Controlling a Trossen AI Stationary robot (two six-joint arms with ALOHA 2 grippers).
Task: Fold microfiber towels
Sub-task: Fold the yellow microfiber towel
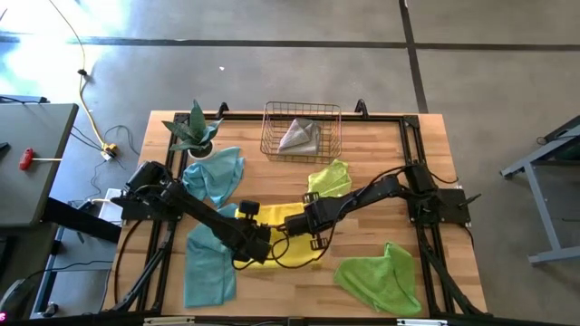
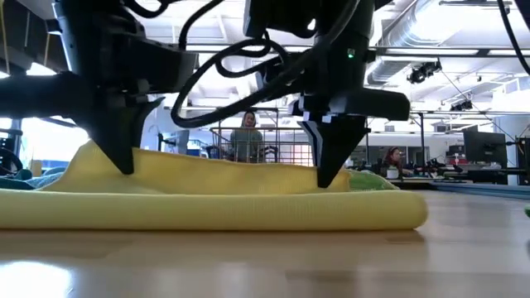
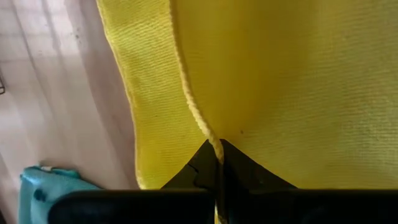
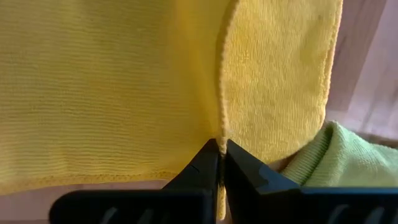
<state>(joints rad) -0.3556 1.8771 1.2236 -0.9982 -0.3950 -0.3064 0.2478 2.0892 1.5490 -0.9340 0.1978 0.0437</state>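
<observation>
On the table point(image 1: 435, 145), arms hide much of the yellow towel point(image 1: 272, 217).

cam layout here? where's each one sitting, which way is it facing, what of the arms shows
High: overhead, straight down; both arms, table, basket.
Low: table height, level across; both grippers on yellow towel.
Left wrist: past left gripper pinching towel edge.
Right wrist: past right gripper, same.
Shared: the yellow towel shows in all four.

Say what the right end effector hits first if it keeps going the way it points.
Probably the yellow towel: the right end effector is shut on its edge, pointing down, table right beneath.
</observation>
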